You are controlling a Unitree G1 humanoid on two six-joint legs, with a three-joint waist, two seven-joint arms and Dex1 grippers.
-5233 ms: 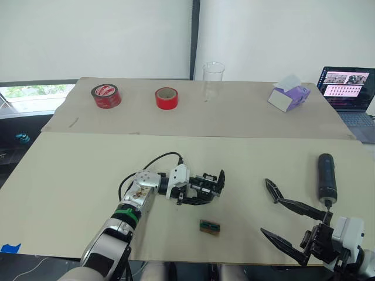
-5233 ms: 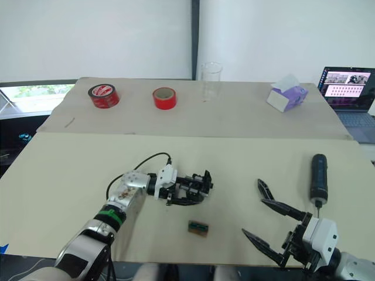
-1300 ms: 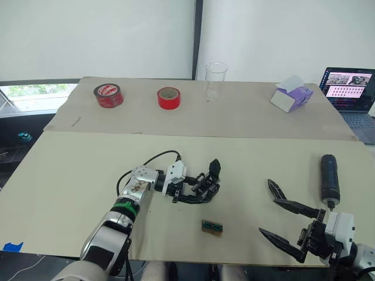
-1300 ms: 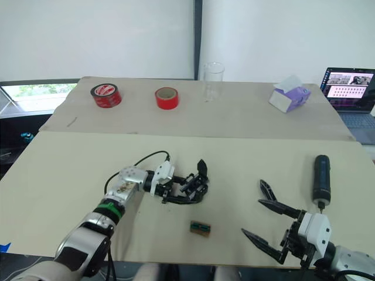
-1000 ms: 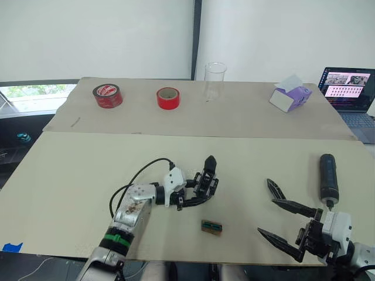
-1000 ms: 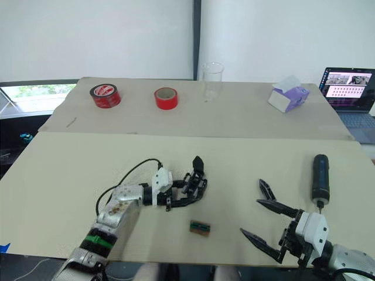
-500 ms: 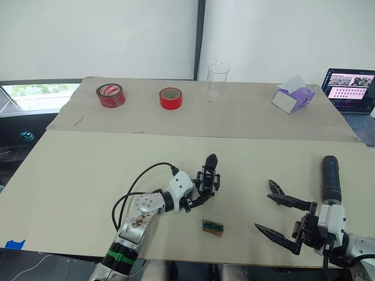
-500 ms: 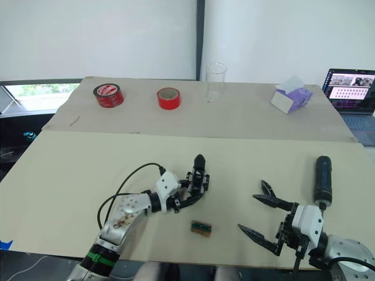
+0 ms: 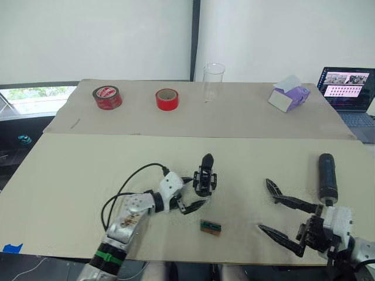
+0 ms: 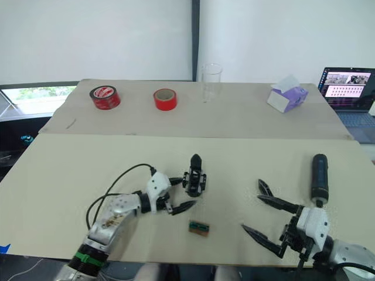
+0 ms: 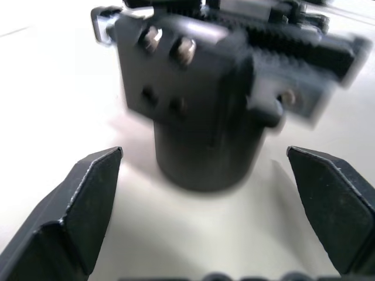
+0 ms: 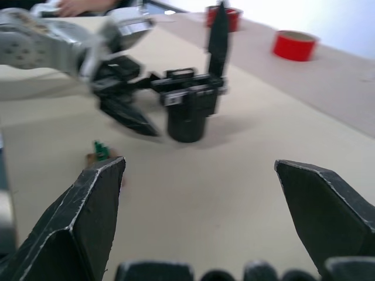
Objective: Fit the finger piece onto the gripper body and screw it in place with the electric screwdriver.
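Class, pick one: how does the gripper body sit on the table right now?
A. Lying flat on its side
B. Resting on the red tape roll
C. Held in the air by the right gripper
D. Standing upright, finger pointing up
D: the gripper body stands on its round base on the table, its finger pointing up, between the open fingers of the left gripper.

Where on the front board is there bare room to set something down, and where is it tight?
Bare: the stretch between the gripper body and the right gripper, and the far left of the board. Tight: around the open left gripper, which flanks the upright gripper body, with the small green piece close by. The electric screwdriver lies just beyond the open right gripper.
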